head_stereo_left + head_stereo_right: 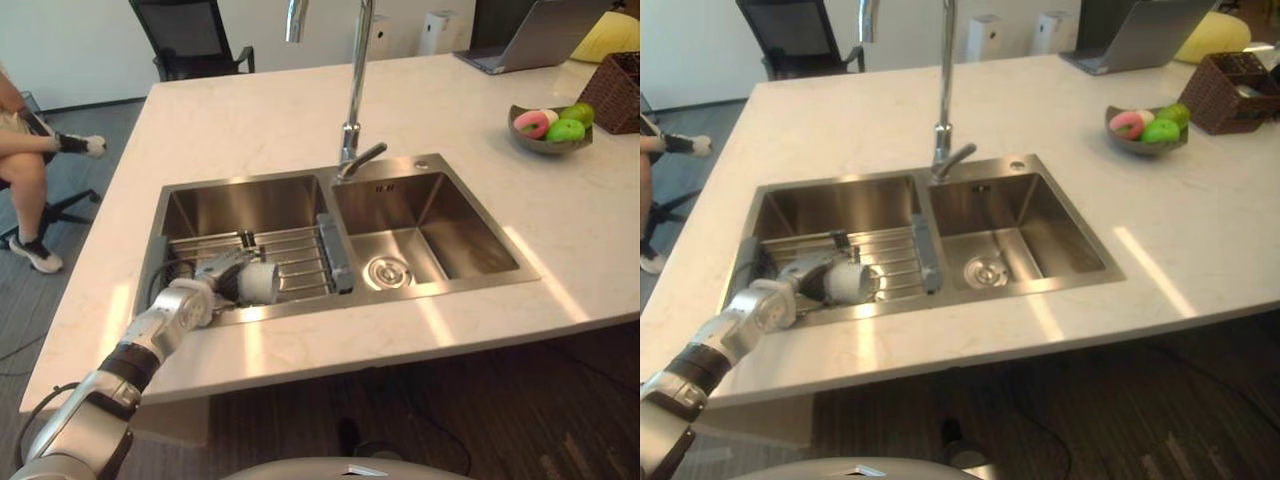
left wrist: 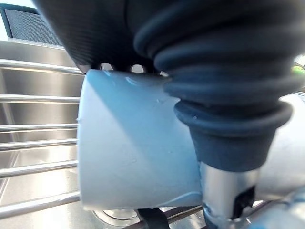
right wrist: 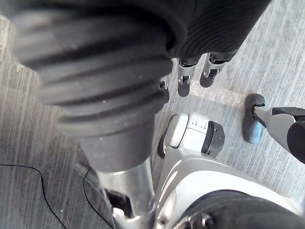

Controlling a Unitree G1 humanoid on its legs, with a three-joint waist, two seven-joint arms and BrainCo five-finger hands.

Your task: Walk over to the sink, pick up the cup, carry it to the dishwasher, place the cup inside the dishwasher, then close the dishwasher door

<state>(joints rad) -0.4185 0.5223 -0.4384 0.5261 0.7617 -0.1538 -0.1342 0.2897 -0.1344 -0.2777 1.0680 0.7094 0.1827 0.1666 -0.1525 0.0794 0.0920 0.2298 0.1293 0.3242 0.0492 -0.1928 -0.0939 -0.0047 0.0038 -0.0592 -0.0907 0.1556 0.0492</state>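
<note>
A white cup [image 1: 263,283] lies on its side on the wire rack [image 1: 295,255] in the left basin of the steel sink [image 1: 440,165]. My left hand [image 1: 212,282] reaches down into that basin from the near left and is shut on the cup. In the left wrist view the thumb [image 2: 224,133] curls across the cup's white wall [image 2: 133,152], and the cup's rim faces the rack bars. My right hand [image 3: 188,71] hangs low over the grey floor, its fingers relaxed and holding nothing.
A tall faucet [image 1: 355,95] stands behind the divider between the basins. The right basin [image 1: 420,235] holds just a drain. A fruit bowl [image 1: 548,128], a wicker basket [image 1: 615,92] and a laptop [image 1: 530,40] sit at the counter's far right. A seated person [image 1: 25,150] and a black chair [image 1: 190,35] are beyond the counter.
</note>
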